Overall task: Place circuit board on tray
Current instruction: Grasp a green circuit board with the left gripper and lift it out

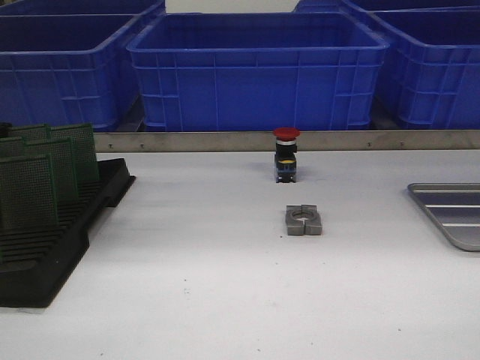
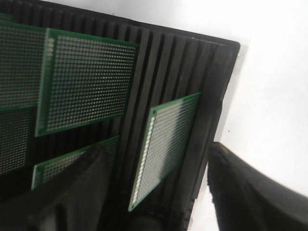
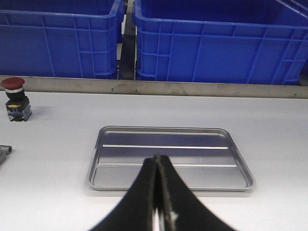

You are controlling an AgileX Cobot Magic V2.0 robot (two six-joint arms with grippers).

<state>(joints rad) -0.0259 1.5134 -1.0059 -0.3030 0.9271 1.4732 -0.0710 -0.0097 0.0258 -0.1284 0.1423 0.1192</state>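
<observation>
Over the rack [image 2: 168,53], left pincer [image 2: 159,192] wide astride a circuit board [image 2: 163,149], right pincer [image 3: 158,192] closed.

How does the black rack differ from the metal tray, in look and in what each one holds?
The black rack is dark plastic with many narrow slots; the tray is shiny silver metal with a few ribs. The rack holds green circuit boards standing upright; the tray holds nothing. The rack stands at the table's left, the tray at its right. Both rest on the white table.
</observation>
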